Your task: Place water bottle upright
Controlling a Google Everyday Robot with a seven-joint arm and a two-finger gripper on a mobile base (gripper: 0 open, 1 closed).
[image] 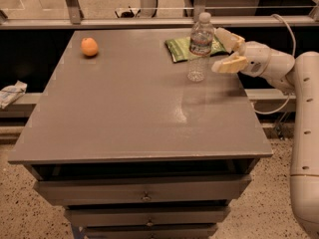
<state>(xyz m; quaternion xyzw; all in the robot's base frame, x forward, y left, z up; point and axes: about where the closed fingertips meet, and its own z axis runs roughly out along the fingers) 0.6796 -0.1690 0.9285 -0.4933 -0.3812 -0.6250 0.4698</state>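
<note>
Standing upright on its base, toward one o'clock on the top of a grey desk (124, 123), is a small clear ribbed plastic water bottle (200, 46) with a white cap and a thin label band. The task is judged to be all but done: the water bottle is seen on end, unsupported, with its cap at the top. What may be left is only for the arm to be drawn clear without the water bottle being knocked.

The cream-coloured two-finger gripper (216, 50) is found at three o'clock from the water bottle, just beside it. Its fingers are spread wide, one above the other, and nothing is held between them. A narrow gap appears between the fingertips and the plastic, so no contact is judged to be made.

A flat green packet (178, 49) lies behind the water bottle, at twelve o'clock from it. A small round orange fruit (89, 47) rests well apart, toward eleven o'clock on the desk. Closed drawers (144, 190) are seen below the desk's front edge.
</note>
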